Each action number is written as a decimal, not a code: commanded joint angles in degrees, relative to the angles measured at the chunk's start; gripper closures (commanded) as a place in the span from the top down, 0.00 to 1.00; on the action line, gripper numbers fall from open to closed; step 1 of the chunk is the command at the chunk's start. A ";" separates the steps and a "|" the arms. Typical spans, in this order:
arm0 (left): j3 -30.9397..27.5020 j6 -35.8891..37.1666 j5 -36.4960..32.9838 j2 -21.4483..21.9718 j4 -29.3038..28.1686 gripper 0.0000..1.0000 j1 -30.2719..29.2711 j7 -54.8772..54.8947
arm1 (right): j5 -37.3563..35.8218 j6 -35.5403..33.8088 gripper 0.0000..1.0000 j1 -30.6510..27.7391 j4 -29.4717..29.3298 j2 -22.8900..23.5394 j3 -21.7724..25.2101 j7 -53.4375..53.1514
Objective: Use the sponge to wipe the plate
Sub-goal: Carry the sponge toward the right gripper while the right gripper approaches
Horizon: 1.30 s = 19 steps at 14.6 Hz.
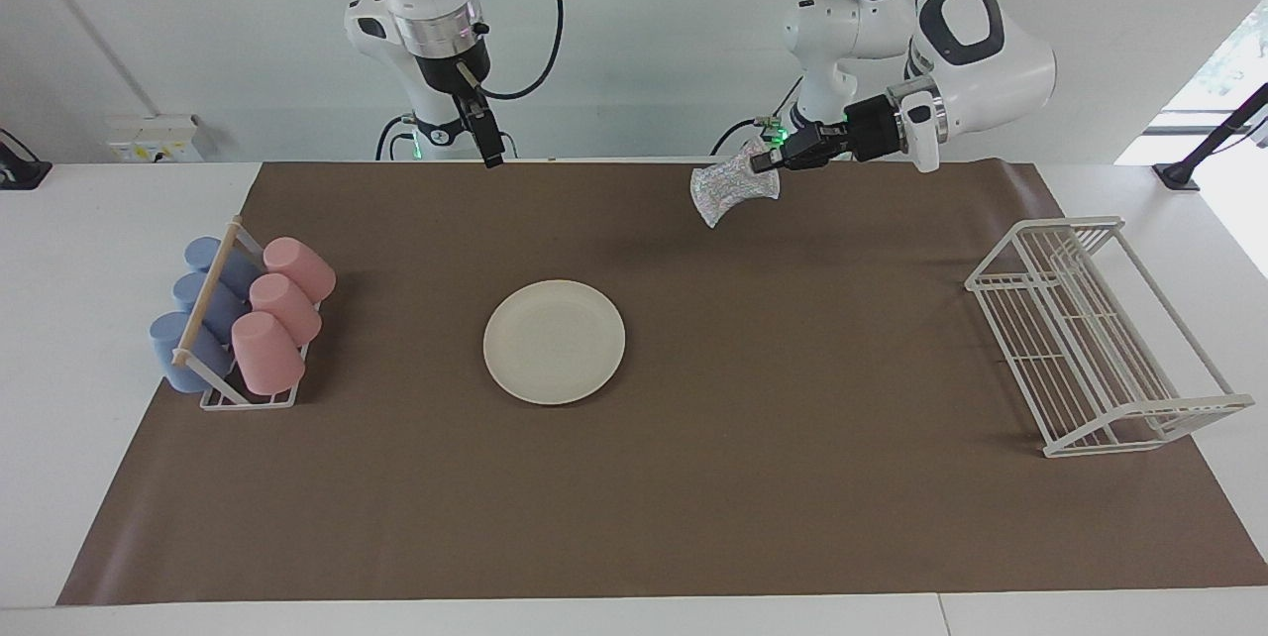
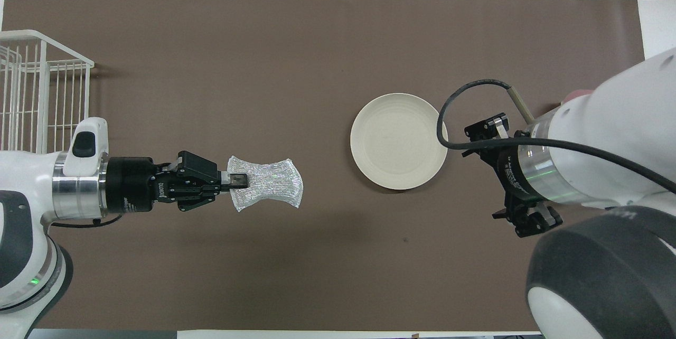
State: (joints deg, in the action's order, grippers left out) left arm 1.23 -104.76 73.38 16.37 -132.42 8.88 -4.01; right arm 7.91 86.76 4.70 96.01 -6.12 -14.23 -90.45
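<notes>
The cream-white plate (image 1: 554, 342) (image 2: 398, 141) lies flat on the brown mat near the table's middle, with nothing on it. My left gripper (image 1: 776, 161) (image 2: 238, 180) is shut on one end of the silvery sparkly sponge (image 1: 731, 187) (image 2: 266, 183). The sponge hangs in the air over the mat, between the wire rack and the plate, well short of the plate. My right gripper (image 1: 491, 153) points down, raised over the mat beside the plate toward the right arm's end. It is open and holds nothing; both fingers show past the wrist in the overhead view.
A rack of blue and pink cups (image 1: 238, 324) stands at the right arm's end of the mat. A white wire dish rack (image 1: 1090, 334) (image 2: 42, 112) stands at the left arm's end. The brown mat (image 1: 792, 477) covers most of the table.
</notes>
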 commanded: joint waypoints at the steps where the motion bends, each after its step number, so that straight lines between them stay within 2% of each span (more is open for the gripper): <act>1: -0.71 -1.15 3.33 1.82 -3.71 0.00 2.36 3.30 | 2.02 5.51 1.00 2.14 2.25 -1.35 -0.53 -10.68; 4: -0.79 -0.97 10.26 0.95 -6.26 0.00 4.20 9.52 | 3.96 10.78 1.00 6.44 3.74 -1.35 -0.71 -21.23; 7: -0.79 0.26 16.25 0.15 -8.38 0.00 6.22 15.42 | 6.66 15.44 1.00 10.14 6.29 -1.44 -0.71 -26.52; 9: -0.88 0.08 17.32 -0.73 -8.29 0.00 8.16 17.45 | 9.57 19.48 1.00 11.46 8.31 -1.79 -0.71 -27.40; 13: -0.79 -0.27 19.25 -0.82 -7.94 0.00 9.66 17.55 | 9.67 25.81 1.00 13.32 14.99 -4.33 -0.71 -27.67; 19: -0.79 -0.62 19.43 -0.90 -7.94 0.00 10.80 17.55 | 9.93 28.72 1.00 16.48 16.58 -4.43 -0.79 -30.91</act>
State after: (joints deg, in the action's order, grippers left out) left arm 1.29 -104.75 91.41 15.52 -140.12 18.10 12.46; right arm 16.75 112.88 20.13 110.27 -8.90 -15.11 -118.35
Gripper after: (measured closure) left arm 0.956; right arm 0.000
